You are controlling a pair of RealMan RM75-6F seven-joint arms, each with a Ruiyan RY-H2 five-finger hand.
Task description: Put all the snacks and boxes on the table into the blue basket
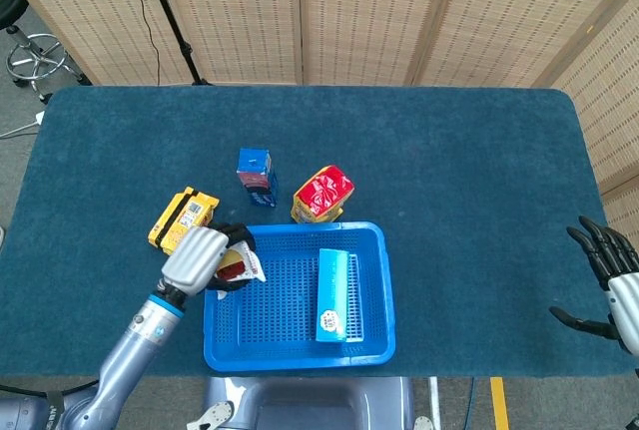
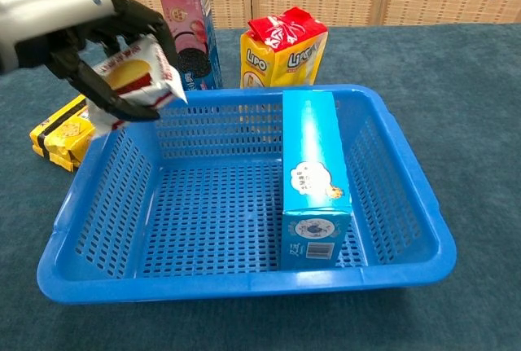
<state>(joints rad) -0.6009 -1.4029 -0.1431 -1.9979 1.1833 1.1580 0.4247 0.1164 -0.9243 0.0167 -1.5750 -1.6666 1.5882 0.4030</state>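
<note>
The left robot hand (image 2: 89, 37) clutches a snack packet (image 2: 134, 74) above the blue basket (image 2: 244, 274); behind stands a "Lipo" bag (image 2: 283, 54).

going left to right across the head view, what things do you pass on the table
yellow flat snack pack → left hand holding a white and red snack packet → blue and pink upright box → yellow and red Lipo bag → light blue box in the blue basket → right hand
</note>
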